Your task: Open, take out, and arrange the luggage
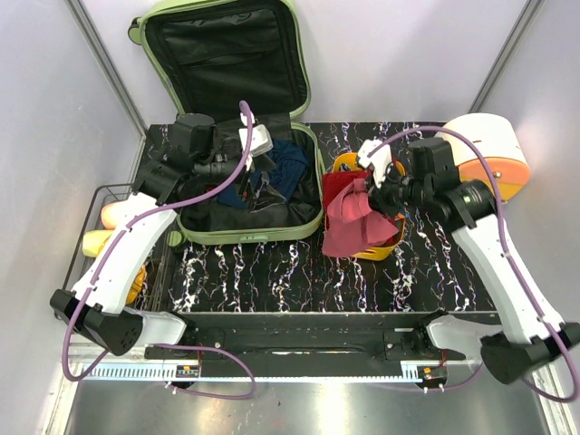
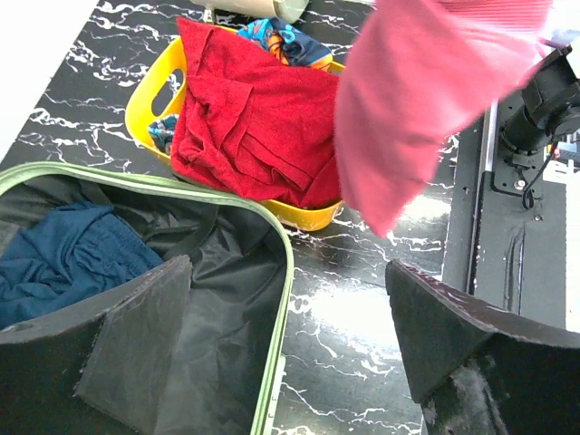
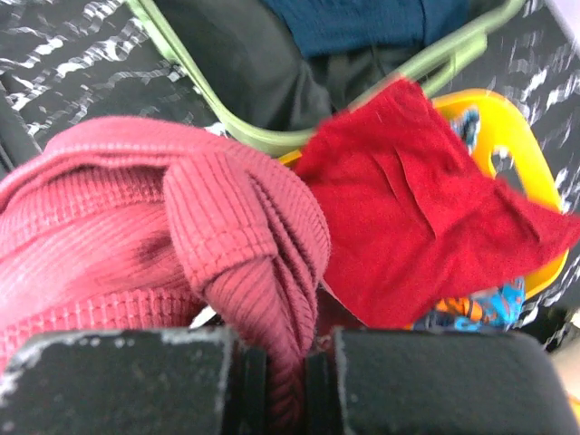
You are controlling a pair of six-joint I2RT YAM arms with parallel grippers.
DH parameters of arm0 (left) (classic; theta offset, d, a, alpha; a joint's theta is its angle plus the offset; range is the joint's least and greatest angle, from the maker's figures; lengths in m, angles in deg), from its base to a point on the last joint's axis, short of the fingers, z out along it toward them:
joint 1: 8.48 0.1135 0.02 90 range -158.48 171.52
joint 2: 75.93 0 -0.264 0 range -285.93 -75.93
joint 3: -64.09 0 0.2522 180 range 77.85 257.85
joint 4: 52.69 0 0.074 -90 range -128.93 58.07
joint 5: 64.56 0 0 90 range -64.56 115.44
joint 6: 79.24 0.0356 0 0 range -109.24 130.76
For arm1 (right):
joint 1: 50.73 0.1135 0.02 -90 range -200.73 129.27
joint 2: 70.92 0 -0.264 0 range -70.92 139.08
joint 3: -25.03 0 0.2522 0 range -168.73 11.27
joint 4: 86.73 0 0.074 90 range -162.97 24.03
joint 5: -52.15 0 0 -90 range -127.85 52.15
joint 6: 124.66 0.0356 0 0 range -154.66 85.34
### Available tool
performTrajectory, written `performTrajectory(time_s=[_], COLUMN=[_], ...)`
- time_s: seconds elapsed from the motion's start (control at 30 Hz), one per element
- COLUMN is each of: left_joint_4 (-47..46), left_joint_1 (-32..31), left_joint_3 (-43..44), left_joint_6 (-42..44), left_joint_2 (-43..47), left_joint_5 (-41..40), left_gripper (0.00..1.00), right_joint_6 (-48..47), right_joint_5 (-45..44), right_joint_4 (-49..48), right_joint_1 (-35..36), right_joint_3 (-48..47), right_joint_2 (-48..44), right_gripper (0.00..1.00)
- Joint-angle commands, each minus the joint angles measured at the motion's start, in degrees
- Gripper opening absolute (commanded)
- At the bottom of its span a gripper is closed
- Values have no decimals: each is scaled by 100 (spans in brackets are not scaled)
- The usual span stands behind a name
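Right pincer (image 3: 284,381) is pinching the pink top (image 3: 136,217) tight, dangling it over the tray (image 2: 149,91). Best to be lowering it flat onto the red towel (image 2: 245,127) before releasing. Left pincer (image 2: 290,299) is hanging wide open, empty, beside the tray, above the open luggage (image 1: 245,237) sitting alongside.

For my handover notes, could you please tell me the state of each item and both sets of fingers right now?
luggage, open, lid raised, blue clothes inside
yellow tray, holds red towel and patterned cloth
pink garment, gripped, hanging above the tray
left fingers, open, empty, above the luggage
right fingers, shut on the pink garment
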Motion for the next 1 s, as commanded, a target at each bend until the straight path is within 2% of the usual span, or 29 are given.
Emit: performTrajectory(time_s=[0.0,0.2,0.47,0.57,0.63,0.67,0.7,0.77,0.97], left_joint_4=[-398,-504,-504,-521,-609,-636,-671,-680,-653], left_joint_1=[-8,-8,27,71,106,176,220,299,326], left_joint_3=[-225,-533,-674,-718,-718,-709,-674,-517,256], left_joint_6=[-277,-286,-259,-277,-391,-435,-496,-445,-145], left_joint_2=[135,126,-85,-208,-330,-375,-506,-673,-1745], left_joint_5=[62,-60,-851,-1097,-1342,-1396,-1440,-1519,-2494], left_gripper=[92,93,93,93,94,94,95,95,94], right_joint_6=[-212,-414,-1003,-1302,-1434,-1408,-1303,-1145,-73], right_joint_5=[366,403,148,69,25,-71,-151,-335,-696], right_joint_4=[257,345,363,284,302,293,275,179,214], right_joint_1=[-933,-1583,-1874,-1874,-1874,-1874,-1874,-1892,-1892], right_joint_3=[-356,-1243,-1991,-1965,-1974,-2070,-2149,-2474,-3739], right_joint_2=[787,1851,3309,3671,3916,3979,4023,4059,3971], right_gripper=[0,0,0,1,23,63,74,81,81])
